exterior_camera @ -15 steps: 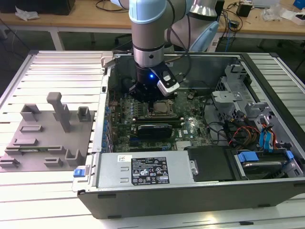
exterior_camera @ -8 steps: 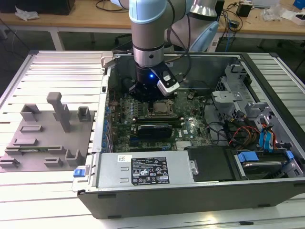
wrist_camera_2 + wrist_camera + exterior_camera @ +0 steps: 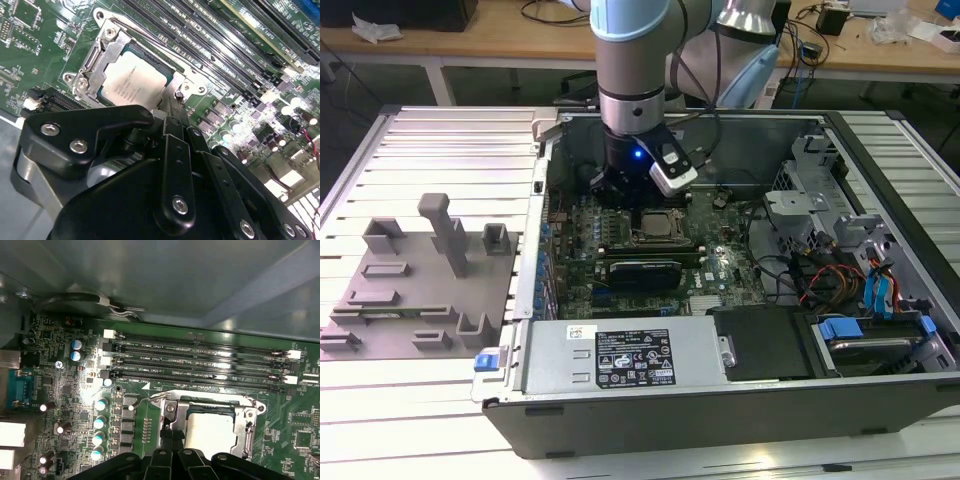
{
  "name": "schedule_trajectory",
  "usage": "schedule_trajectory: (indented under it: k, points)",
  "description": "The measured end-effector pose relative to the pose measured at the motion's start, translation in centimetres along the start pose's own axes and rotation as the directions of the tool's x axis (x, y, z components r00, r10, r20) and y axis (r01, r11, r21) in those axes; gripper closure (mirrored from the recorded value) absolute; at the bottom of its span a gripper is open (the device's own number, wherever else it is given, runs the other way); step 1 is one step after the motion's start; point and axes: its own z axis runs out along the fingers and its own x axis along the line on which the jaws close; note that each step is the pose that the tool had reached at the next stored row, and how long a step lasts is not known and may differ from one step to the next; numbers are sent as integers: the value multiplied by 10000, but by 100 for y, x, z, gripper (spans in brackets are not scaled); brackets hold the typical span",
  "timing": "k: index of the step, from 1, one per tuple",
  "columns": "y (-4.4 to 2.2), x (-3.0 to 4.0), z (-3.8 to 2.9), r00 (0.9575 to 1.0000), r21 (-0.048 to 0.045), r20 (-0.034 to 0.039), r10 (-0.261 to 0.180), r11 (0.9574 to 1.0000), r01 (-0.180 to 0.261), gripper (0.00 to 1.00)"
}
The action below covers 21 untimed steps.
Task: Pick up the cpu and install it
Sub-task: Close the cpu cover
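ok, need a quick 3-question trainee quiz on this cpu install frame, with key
1. True or false: the pale silver-grey square cpu lies on the large grey plastic tray.
2. Where is the black claw? A) over the tray. B) close above the metal-framed motherboard socket. C) over the wooden desk.
3. Fill in: the tray lies on the exterior view's ____ of the open dark computer case.

Key: 1 false, the cpu sits inside the socket frame. 2 B. 3 left.
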Motion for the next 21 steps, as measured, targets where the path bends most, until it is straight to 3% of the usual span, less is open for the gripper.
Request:
schedule_trajectory:
  k: [6,8,11,15,16,19,21]
  points:
    - [-5,-12,-186,10000,14,-1,-1,10000,1,89]
    - [-5,-19,-190,10000,12,-2,0,10000,0,89]
    - [-15,-114,-185,10000,14,-27,-3,10000,3,89]
    - [-37,-341,-168,9999,7,-103,-4,10000,5,89]
    - [-40,-371,-166,9999,6,-116,-4,10000,4,89]
    - [-44,-404,-182,9999,4,-139,-4,10000,4,89]
    - [-46,-409,-248,9999,4,-143,-5,10000,5,89]
